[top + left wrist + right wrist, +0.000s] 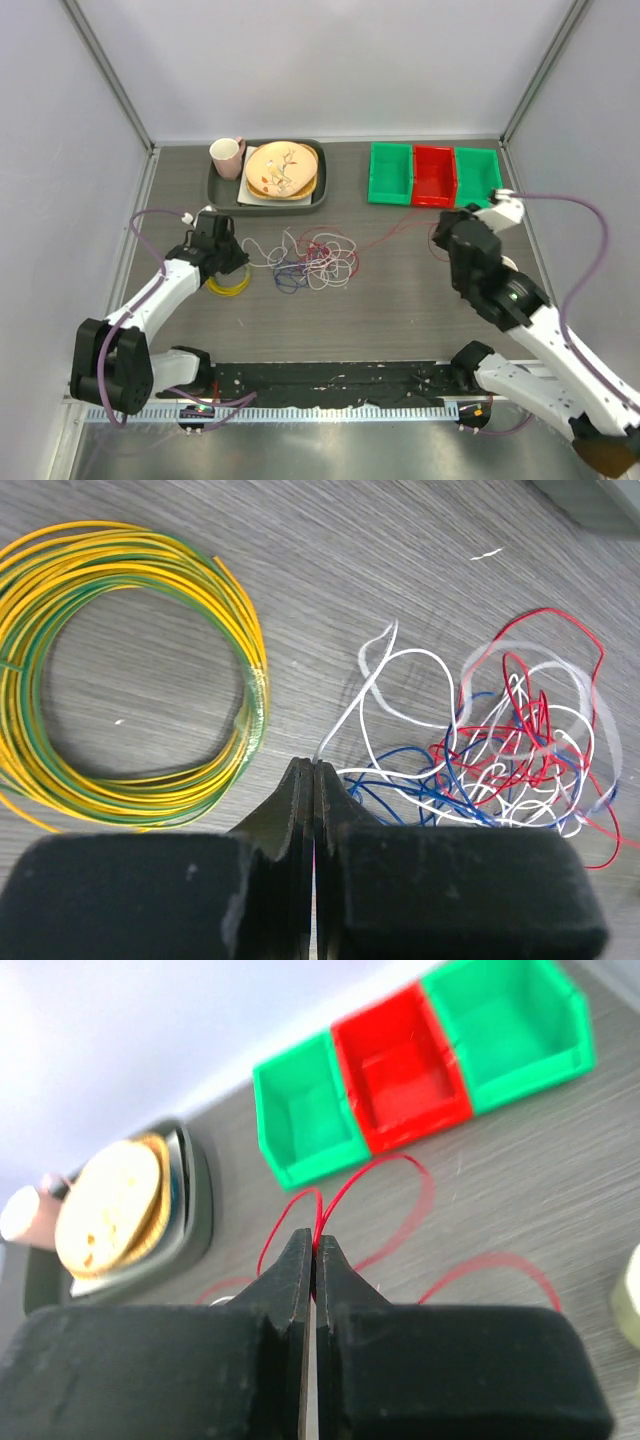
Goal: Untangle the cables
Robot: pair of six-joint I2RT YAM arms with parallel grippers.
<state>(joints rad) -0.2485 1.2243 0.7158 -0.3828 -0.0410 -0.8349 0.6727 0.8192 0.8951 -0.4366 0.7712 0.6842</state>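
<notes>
The cables [315, 258] lie in a loose tangle of red, white and dark blue wire at the middle of the table; the left wrist view shows the tangle [510, 750] to the right of the fingers. My left gripper [240, 262] [316, 764] sits at the tangle's left edge, shut on the end of a white cable [345, 718]. My right gripper [437, 232] [317, 1238] is to the right of the tangle, shut on a red cable [400, 1156] that loops out of its tips. That red strand [395, 232] runs back to the tangle.
A yellow wire ring [228, 285] [120, 670] lies just below my left gripper. At the back left is a dark tray [325, 185] with plates [281, 169] and a pink cup [227, 156]. Green and red bins [433, 175] [400, 1065] stand at the back right.
</notes>
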